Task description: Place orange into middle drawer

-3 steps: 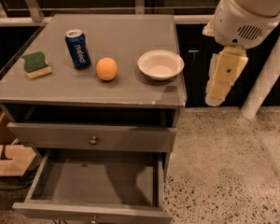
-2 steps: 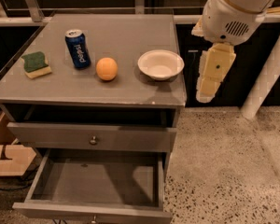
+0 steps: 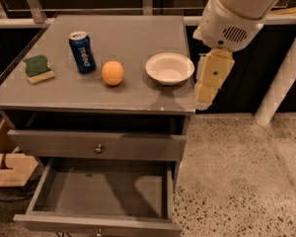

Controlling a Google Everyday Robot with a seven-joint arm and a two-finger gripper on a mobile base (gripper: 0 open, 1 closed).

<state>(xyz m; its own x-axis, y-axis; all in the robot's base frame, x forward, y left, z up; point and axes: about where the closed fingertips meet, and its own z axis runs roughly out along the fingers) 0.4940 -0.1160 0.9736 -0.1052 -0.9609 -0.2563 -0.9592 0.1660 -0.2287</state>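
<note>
Camera view looks down on a grey cabinet (image 3: 133, 31) with the floor to its right. At the far left of the cabinet top lies a green and yellow sponge (image 3: 37, 68), and next to it a blue soda can (image 3: 82, 52) stands upright. Just right of the can, apart from it, the orange (image 3: 112, 73) sits on the flat top, free on all sides, so it looks easy to approach from above. Further right a white bowl (image 3: 169, 68) rests near the top's right edge, empty as far as I can see.

Below, the upper drawer is partly open. Under it the middle drawer (image 3: 98, 191) is pulled well out, its dark inside bare, so it appears ready to take the fruit, almost directly under where the orange sits.

Right of the bowl, beyond the cabinet's edge, the gripper (image 3: 205, 94) hangs from the white arm and points down, with its tip well above the level of the top. It is seen side-on as one pale block, so I cannot tell whether it is open or shut. It carries nothing. I judge this an approach step: the gripper must cross leftward past the bowl to reach the orange, and brushing the bowl is the likely risk.
</note>
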